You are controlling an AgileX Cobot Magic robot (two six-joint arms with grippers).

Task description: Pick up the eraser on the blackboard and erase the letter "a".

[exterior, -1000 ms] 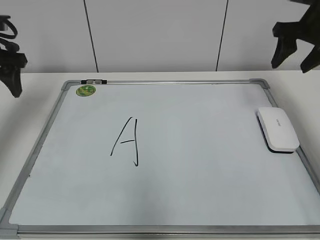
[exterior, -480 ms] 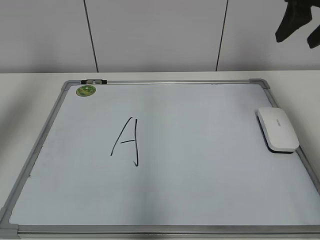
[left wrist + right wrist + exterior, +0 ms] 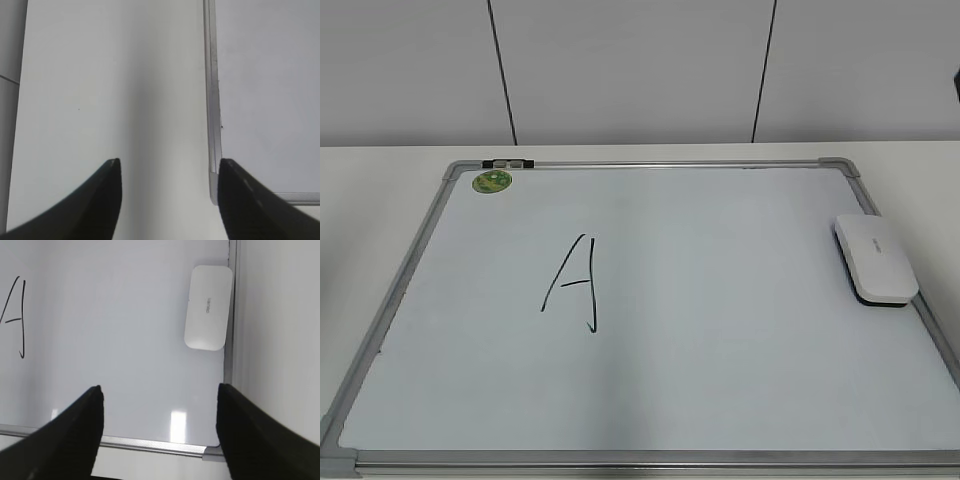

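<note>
The whiteboard (image 3: 720, 330) lies flat on the white table. The white eraser (image 3: 876, 258) rests on it against the right frame; it also shows in the right wrist view (image 3: 208, 307). Only a tall black capital "A" (image 3: 575, 285) is written on the board; no small letter "a" shows in any view. My right gripper (image 3: 159, 387) is open and empty, high above the board's corner, well apart from the eraser. My left gripper (image 3: 167, 162) is open and empty over the bare table beside the board's frame (image 3: 212, 100). Neither gripper shows in the exterior view.
A round green sticker (image 3: 492, 181) and a small black-and-grey clip (image 3: 508, 162) sit at the board's far left corner. White table (image 3: 380, 200) surrounds the board. A grey panelled wall (image 3: 640, 70) stands behind.
Both arms have risen out of the exterior view: the left one left first, then the right one went up past the top right corner. The eraser and board have not moved.
</note>
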